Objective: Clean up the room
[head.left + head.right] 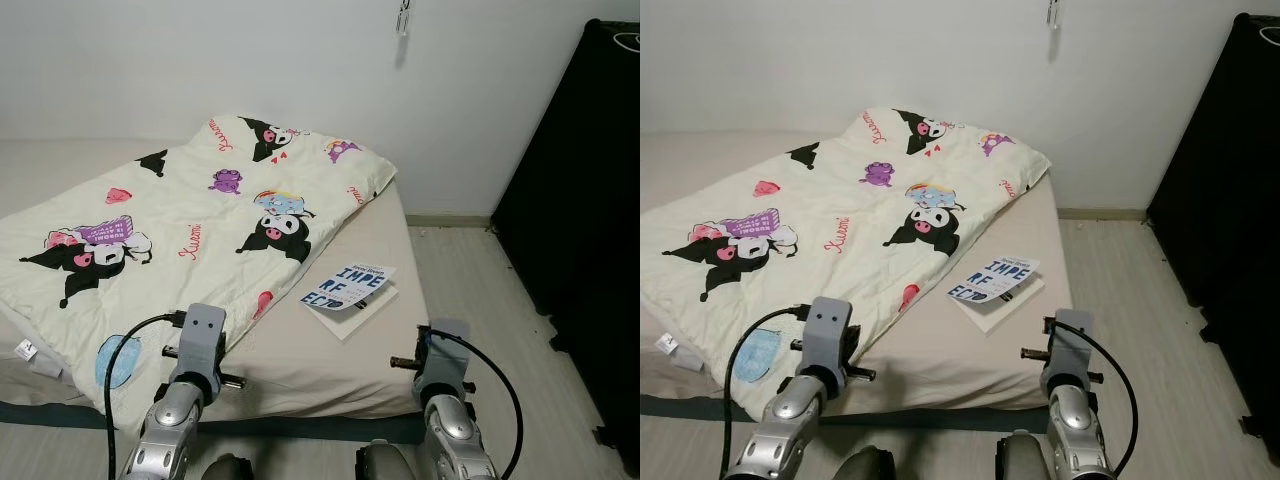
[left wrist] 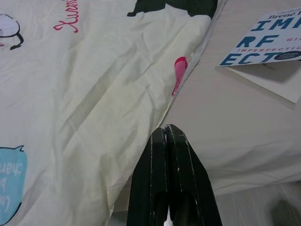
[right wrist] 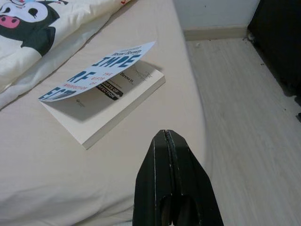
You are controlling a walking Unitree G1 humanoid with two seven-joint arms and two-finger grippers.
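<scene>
A cream duvet [image 1: 180,220] printed with cartoon figures lies spread over the bed [image 1: 320,370], its near edge rumpled. A white paperback book [image 1: 350,295] rests on the bare sheet right of the duvet, with its blue-lettered cover curled up. My left gripper [image 2: 165,128] is shut and empty, hovering just above the duvet's near edge [image 2: 94,94]. My right gripper [image 3: 165,133] is also shut and empty, over the bed's near right corner, a short way in front of the book [image 3: 101,101]. Both silver forearms rise from the lower edge of the head views.
A tall black cabinet [image 1: 580,220] stands along the right. Pale wood floor [image 1: 470,270] runs between it and the bed. A white wall backs the bed. A small white tag [image 1: 28,350] lies at the duvet's left edge.
</scene>
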